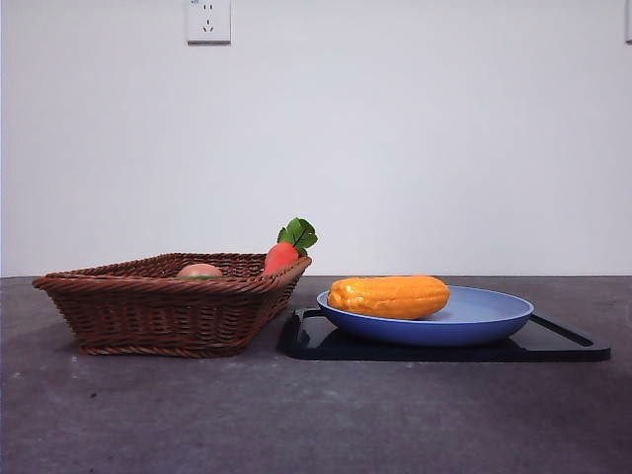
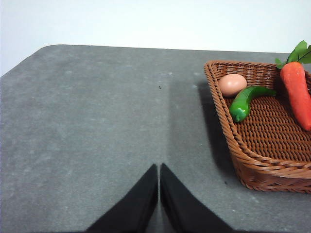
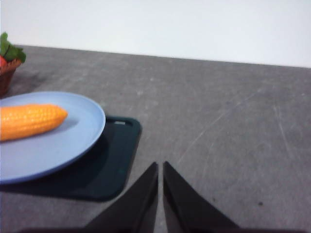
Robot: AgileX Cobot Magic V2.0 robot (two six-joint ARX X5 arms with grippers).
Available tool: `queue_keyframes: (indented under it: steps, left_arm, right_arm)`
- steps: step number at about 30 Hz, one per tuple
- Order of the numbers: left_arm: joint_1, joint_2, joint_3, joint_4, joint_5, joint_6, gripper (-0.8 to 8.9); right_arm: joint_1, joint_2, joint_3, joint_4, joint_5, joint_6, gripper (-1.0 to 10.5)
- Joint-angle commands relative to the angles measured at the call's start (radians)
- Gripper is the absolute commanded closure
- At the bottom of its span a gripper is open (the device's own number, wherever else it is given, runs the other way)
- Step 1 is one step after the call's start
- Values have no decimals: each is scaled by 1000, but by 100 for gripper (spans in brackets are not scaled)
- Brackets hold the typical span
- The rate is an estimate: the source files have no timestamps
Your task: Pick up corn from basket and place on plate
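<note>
1. Lying on its side in the plate (image 1: 494,316), the corn (image 1: 388,296) rests with its long axis level and running across the front view, toward the plate's basket-side half.
2. The plate sits on a flat black tray (image 1: 563,348), just beside the basket (image 1: 148,316) on the grey surface (image 1: 296,425).
3. In the basket there remain a carrot (image 2: 297,92) leaning at one corner, a green pepper (image 2: 245,101) and a peach-coloured egg-shaped item (image 2: 232,84); no corn shows there.
4. The left gripper (image 2: 159,167) has its jaws pressed together with nothing between them, over bare surface with the basket off to one side.
5. The right gripper (image 3: 160,165) also has its jaws closed and empty; the corn lies well apart from it, with the plate rim and tray corner between.
6. The right arm is the nearer one to the corn, though both stand clear of it.
7. Judging from how things lie, the placing looks done, and no further grasp seems called for.
</note>
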Motion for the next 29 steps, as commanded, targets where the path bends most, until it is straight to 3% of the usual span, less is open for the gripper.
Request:
queue_keyframes:
  steps: [1, 29]
  left_arm:
    - [3, -2, -17, -21, 2, -5, 806]
    - [3, -2, -17, -20, 2, -4, 806]
  right_arm:
    - [-2, -17, -6, -43, 4, -4, 944]
    - [-1, -17, -6, -32, 2, 12, 944]
